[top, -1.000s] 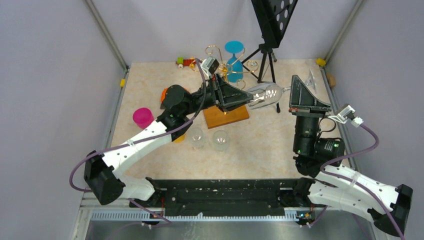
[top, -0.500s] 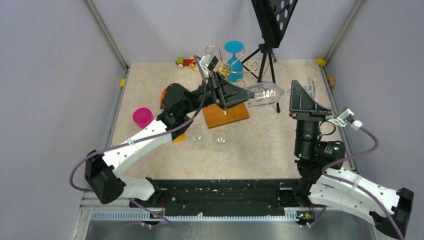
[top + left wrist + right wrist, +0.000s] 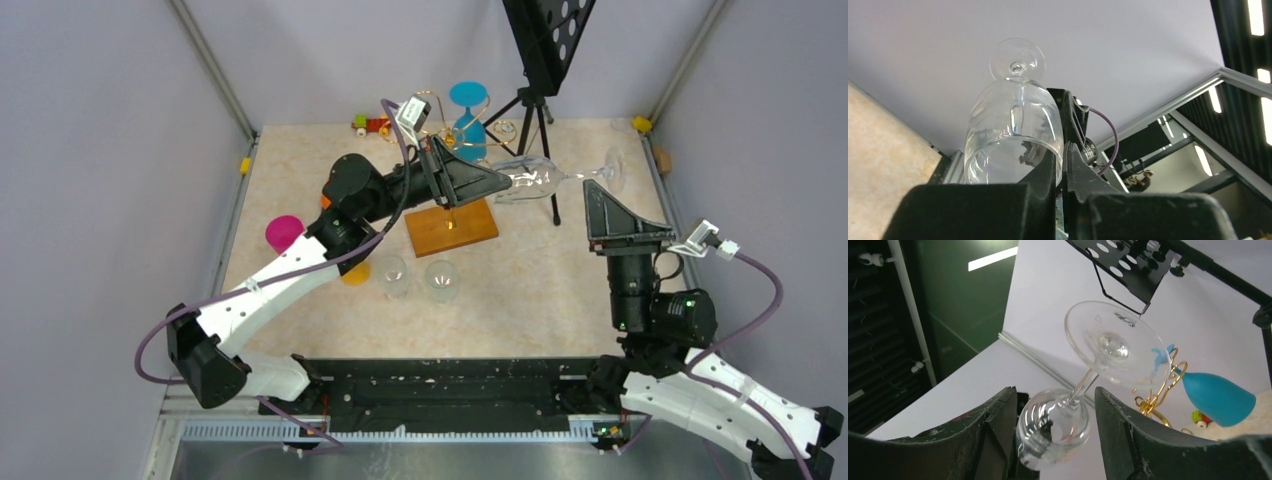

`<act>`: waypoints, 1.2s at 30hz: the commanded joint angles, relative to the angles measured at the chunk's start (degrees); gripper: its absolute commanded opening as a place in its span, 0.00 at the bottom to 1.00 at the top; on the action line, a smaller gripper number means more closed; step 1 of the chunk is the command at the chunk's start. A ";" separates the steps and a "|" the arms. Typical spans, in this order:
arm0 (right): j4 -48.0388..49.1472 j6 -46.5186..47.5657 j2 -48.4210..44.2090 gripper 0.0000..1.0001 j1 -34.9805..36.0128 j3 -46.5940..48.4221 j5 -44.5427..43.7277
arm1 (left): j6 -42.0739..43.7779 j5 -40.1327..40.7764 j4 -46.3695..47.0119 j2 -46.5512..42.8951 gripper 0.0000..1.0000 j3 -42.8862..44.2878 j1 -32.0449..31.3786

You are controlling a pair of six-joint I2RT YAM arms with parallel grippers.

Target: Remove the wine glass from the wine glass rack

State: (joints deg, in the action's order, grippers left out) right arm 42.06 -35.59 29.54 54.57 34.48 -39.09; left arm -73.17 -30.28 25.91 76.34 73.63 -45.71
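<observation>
My left hand (image 3: 1060, 155) is pinching the rim of the clear wine glass (image 3: 1013, 130) and holding it sideways in the air, off the rack (image 3: 452, 228), with its foot pointing toward the table's (image 3: 540, 290) right edge. My right hand (image 3: 1053, 392) is hanging spread near that foot. The gold rack is standing near the middle of the table, carrying a blue glass (image 3: 468, 125).
</observation>
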 commanded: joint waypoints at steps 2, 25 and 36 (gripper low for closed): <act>-18.04 -7.14 -7.34 0.60 -0.31 -0.48 4.92 | 10.18 4.15 -3.90 -3.56 0.00 4.40 -0.04; -54.58 -6.37 -25.45 0.58 -0.31 9.14 -0.16 | 47.80 15.08 -51.83 4.86 0.00 18.75 -10.69; -62.56 -10.42 -28.68 0.56 -0.29 10.92 -7.91 | 61.94 33.45 -79.88 21.68 0.00 34.41 -16.65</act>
State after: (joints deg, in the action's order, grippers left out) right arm -16.71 -44.29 2.26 54.57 42.89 -43.33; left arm -18.46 -5.37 -43.59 95.24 102.15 -61.87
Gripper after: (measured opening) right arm 0.564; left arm 0.037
